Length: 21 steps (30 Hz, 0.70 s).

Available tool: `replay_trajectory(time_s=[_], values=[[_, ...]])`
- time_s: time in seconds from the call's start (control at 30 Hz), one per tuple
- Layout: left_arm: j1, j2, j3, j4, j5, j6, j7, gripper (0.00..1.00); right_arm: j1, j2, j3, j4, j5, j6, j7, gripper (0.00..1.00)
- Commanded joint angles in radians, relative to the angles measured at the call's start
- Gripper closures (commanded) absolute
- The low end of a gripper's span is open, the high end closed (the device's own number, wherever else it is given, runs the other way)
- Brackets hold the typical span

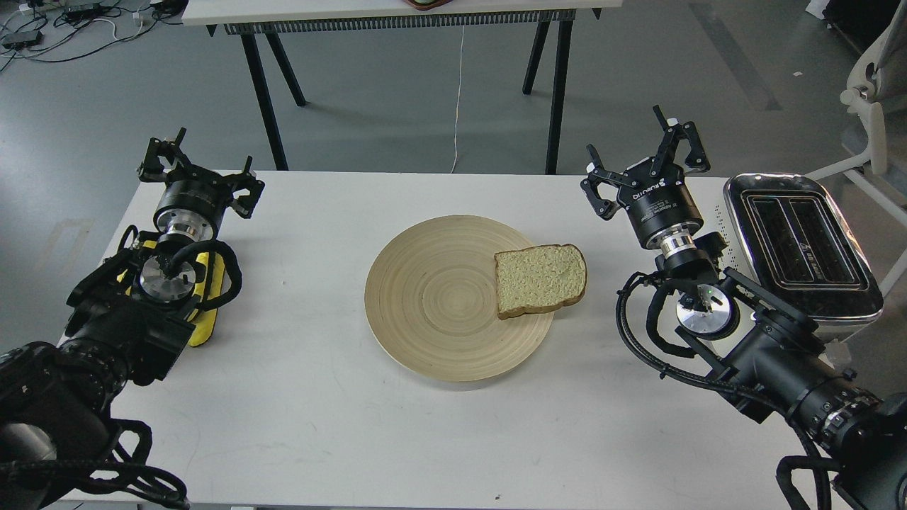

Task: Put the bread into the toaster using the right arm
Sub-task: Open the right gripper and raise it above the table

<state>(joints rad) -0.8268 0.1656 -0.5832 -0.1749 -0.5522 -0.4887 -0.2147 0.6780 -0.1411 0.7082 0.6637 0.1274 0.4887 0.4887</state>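
Observation:
A slice of bread (540, 280) lies flat on the right edge of a round wooden plate (432, 297) in the middle of the white table. The toaster (801, 244) stands at the table's right edge, its two slots showing nothing inside. My right gripper (646, 163) hovers open between the bread and the toaster, up and to the right of the slice, holding nothing. My left gripper (195, 166) is open at the far left of the table, nothing between its fingers.
A yellow object (205, 297) lies under the left arm. Beyond the table's far edge stands another table with black legs (266, 92). A white chair (875, 92) is at the far right.

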Motion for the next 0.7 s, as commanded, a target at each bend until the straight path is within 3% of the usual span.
replay_trajectory(time_s=[0.0,0.4,0.67], values=[[0.0,-0.001,0.0,0.0,0.0,0.0,0.002,0.0,0.0,0.0,-0.001,-0.001,0.0,0.0,0.0,0.0],[0.0,0.0,0.0,0.0,0.0,0.0,0.003,0.0,0.09,-0.015,-0.045,-0.003,-0.086,0.0,0.0,0.0],[0.0,0.0,0.0,0.0,0.0,0.0,0.003,0.0,0.198,-0.015,-0.075,0.002,-0.345,-0.177,0.0,0.0]])
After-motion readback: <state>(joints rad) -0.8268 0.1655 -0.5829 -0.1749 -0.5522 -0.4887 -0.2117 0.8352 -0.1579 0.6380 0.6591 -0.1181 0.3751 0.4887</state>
